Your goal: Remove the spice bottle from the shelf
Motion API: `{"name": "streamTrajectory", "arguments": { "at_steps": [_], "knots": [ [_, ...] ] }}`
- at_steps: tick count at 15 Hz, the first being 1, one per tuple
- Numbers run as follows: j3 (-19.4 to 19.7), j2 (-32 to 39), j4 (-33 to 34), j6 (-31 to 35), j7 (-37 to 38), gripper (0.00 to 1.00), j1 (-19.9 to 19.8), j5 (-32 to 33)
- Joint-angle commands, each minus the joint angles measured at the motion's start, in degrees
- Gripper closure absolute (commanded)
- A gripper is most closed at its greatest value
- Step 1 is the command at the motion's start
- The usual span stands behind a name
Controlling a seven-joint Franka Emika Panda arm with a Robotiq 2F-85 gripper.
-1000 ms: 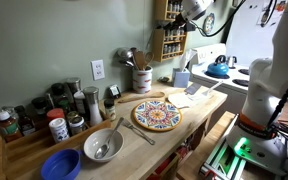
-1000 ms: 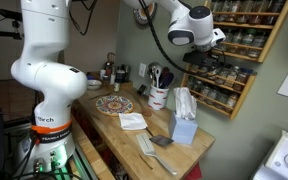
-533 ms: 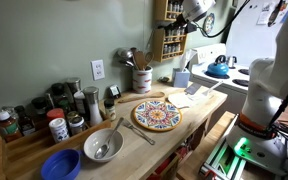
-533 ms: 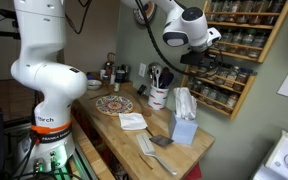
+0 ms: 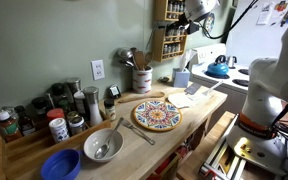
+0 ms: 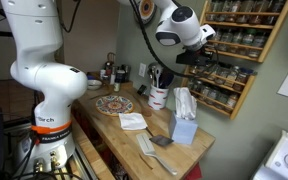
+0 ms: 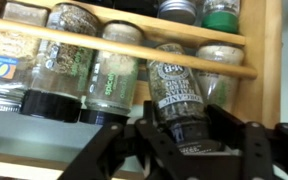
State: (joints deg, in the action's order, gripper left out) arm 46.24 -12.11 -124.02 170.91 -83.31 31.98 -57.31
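jars stood in a close row on the shelf (image 7: 104, 38), kept in by its thin wooden rail. from the left in the wrist view came a blue-labelled jar (image 7: 4, 65), a herb jar, a pale jar (image 7: 112, 72), then the spice bottle (image 7: 179, 88) with its dark printed label, and an end jar (image 7: 220, 68) near the shelf's side wall. the gripper (image 7: 184, 122) had one finger on each side of the spice bottle, high at its cap end above the rail. whether the pads pressed it or only flanked it could not be told. the bottle looked small and probably light, stiff and smooth-walled like glass, so likely slick under hard pads and apt to break if dropped on the counter (image 6: 134, 135) below. the best hold seemed to be across the round body at the label, where the paper would give some friction, rather than on the cap. its neighbours sat just beside it, leaving the fingers little room, and the rail in front would probably catch it unless it came out cleanly.
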Motion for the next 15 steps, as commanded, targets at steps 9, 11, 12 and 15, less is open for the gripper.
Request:
{"name": "streamTrajectory", "arguments": {
  "at_steps": [9, 11, 12, 15],
  "knots": [
    [1.7, -8.1, -3.7, 1.5, -10.1, 0.68, 3.0, -5.8],
    [2.4, -7.9, -3.3, 1.0, -10.9, 0.68, 3.5, -6.7],
    [2.8, -7.6, -3.0, 0.6, -11.3, 0.68, 3.9, -7.1],
    [4.2, -6.2, -2.3, -0.8, -11.0, 0.68, 4.6, -7.9]
  ]
}}
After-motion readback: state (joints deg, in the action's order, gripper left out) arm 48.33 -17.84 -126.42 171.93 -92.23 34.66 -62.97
